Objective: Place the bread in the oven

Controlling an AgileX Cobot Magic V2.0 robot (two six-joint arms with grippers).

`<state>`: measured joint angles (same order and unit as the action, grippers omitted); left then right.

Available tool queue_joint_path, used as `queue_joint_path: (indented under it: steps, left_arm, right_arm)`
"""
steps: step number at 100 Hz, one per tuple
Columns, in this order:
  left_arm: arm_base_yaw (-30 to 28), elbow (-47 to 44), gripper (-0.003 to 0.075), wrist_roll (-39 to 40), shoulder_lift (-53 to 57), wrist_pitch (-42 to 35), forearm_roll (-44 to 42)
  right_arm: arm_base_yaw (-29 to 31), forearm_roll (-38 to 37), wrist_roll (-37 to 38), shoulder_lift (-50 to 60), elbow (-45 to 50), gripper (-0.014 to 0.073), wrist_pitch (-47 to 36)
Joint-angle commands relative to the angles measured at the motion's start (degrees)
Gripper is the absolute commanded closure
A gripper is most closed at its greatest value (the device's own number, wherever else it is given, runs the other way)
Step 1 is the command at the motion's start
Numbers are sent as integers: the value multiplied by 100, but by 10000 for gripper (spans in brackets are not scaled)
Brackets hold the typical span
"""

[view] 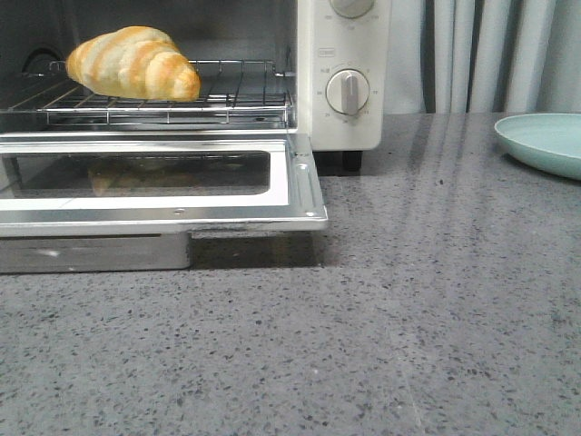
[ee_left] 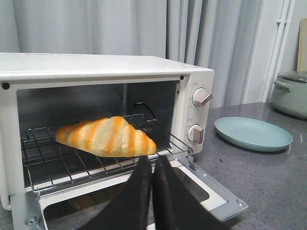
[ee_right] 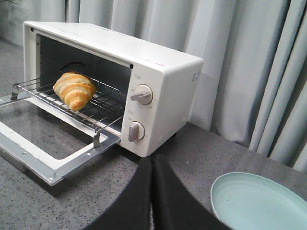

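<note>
I saw the golden-orange striped croissant-shaped bread (ee_left: pixel 106 136) lying on the wire rack (ee_left: pixel 72 165) inside the cream-white toaster oven (ee_left: pixel 96 67), its glass door (view: pixel 154 182) down. Both the left gripper (ee_left: pixel 152 165) and the right gripper (ee_right: pixel 152 165) were pressed closed, empty. Placement looked done; perhaps only the door remained.

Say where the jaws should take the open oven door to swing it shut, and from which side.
Grip the oven door at its free front edge, coming from the front, away from the cavity. It lies flat and open, hinged beneath the wire rack holding the bread, so lifting the far edge probably turns it most easily.
</note>
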<state>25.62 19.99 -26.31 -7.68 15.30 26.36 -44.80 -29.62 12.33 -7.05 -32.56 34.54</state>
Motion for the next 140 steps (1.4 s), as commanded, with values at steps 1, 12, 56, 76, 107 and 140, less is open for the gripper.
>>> queue_joint_path:
  steps: [1, 12, 56, 76, 107, 140]
  left_arm:
    - [-13, 140, 741, 51, -68, -431, 102]
    - [-13, 140, 741, 51, -68, -431, 102]
    - [-179, -388, 741, 32, 58, -652, -1764]
    - [-1196, -1449, 741, 904, 475, -665, -1857]
    - [-2288, -2130, 741, 1750, 967, 198, -1678]
    - [-2471, -2130, 741, 1750, 968, 209, -1635]
  right_arm:
    - [34, -206, 21, -72, -111, 656, -344]
    - [34, -206, 21, -72, -111, 656, -344]
    - [34, -206, 21, -72, -111, 656, -344]
    - [34, -206, 21, -72, -111, 656, -344]
    - [34, -206, 21, -72, -111, 656, -344]
    - [34, -206, 21, -72, -111, 656, -344]
